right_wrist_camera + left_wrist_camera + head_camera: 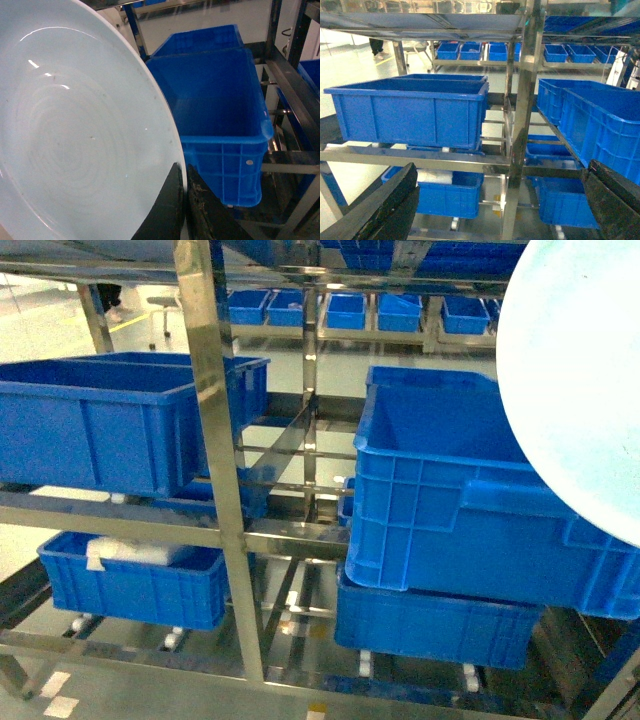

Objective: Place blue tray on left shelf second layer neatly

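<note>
Right gripper (181,200): fingers pinched on the rim of the blue tray (75,140), held tilted on edge at upper right of the head view, above a deep-blue crate (450,510). Left gripper (500,200): spread wide, holding nothing, facing the steel rack (522,110) and a large crate (415,112).

— What is carried by the stainless-steel rack (222,430)?

— On the left shelf second layer (120,515), two deep-blue crates (110,430) are set one behind the other. To the right of the upright post, a large blue crate (450,500) is set in front of another blue crate (430,625).

— And lower down?

— On the bottom tier at left, a smaller blue crate (135,585) is held; something white is seen inside it. More blue crates (345,310) are lined on a far rack.
</note>
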### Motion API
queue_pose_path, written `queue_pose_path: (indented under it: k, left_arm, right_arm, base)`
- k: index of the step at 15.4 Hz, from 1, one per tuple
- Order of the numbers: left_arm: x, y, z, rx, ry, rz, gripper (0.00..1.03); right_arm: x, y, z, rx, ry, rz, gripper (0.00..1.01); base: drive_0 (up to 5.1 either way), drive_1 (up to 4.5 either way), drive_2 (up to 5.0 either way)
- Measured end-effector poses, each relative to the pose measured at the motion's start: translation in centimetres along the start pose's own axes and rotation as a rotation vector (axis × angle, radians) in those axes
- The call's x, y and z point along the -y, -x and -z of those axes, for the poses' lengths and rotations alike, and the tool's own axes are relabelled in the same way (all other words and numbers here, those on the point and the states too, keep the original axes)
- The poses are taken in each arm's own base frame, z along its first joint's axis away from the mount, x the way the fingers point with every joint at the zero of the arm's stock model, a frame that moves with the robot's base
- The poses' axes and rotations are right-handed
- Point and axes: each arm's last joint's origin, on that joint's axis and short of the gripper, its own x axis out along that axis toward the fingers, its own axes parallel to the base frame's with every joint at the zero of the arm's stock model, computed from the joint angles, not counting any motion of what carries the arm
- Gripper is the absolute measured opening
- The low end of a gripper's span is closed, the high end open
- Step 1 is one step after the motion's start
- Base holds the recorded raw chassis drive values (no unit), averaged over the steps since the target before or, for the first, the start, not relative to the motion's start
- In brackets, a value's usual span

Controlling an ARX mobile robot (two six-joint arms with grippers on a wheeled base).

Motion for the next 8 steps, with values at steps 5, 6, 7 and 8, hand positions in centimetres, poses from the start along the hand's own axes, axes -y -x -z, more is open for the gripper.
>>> queue_pose_path:
  k: [5, 6, 7, 8]
  left_arm:
    - [0.0, 0.0, 0.01, -0.002, 0.0, 0.001, 0.98]
    - [0.0, 0.0, 0.01, -0.002, 0.0, 0.0, 0.98]
    - [0.0, 0.0, 0.01, -0.001, 0.0, 0.0, 0.98]
    - [0.0, 0.0, 0.01, -0.001, 0.0, 0.0, 0.98]
  right_arm:
    - [0.02, -0.08, 0.02, -0.001, 0.0, 0.001, 0.02]
    - [0.04, -0.09, 0.09, -0.008, -0.002, 0.002, 0.02]
    - [0.04, -0.09, 0.1, -0.008, -0.002, 0.003, 0.02]
    - [0.02, -0.05, 0.04, -0.003, -0.001, 0.002, 0.02]
  base:
    - [0.0, 2.09, -2.1]
    - [0.0, 0.0, 0.0]
    - [0.0, 0.0, 0.0]
    - [0.0, 0.0, 0.0]
